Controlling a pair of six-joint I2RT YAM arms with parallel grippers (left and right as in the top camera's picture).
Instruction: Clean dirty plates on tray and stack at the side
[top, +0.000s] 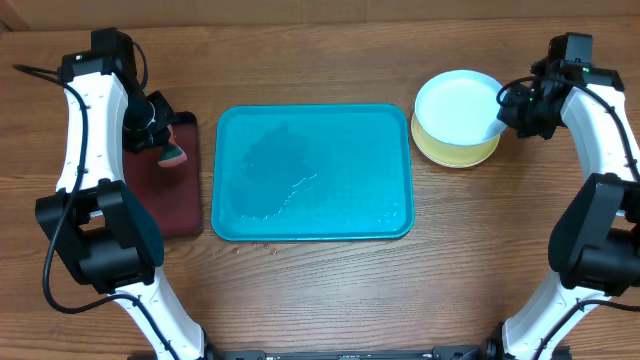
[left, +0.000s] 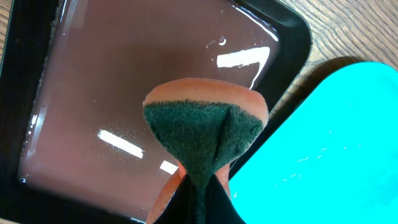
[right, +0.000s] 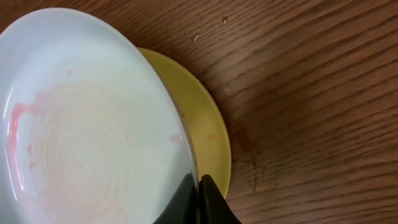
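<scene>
We see our left claw pinching a sponge over the maroon tray. Our right claw grips the pale plate, tilted on the yellow plate beside the blue tray.

Green-faced sponge over maroon tray

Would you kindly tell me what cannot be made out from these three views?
- A third plate: overhead, the pale plate covers the yellow-green plate except its rim, so anything between them is hidden.
- Full outline of the pale plate: right wrist view, cut off by the left and bottom edges.
- Tips of the left gripper: left wrist view, buried in the sponge.
- Upper end of the maroon tray: overhead, behind the left arm.
</scene>
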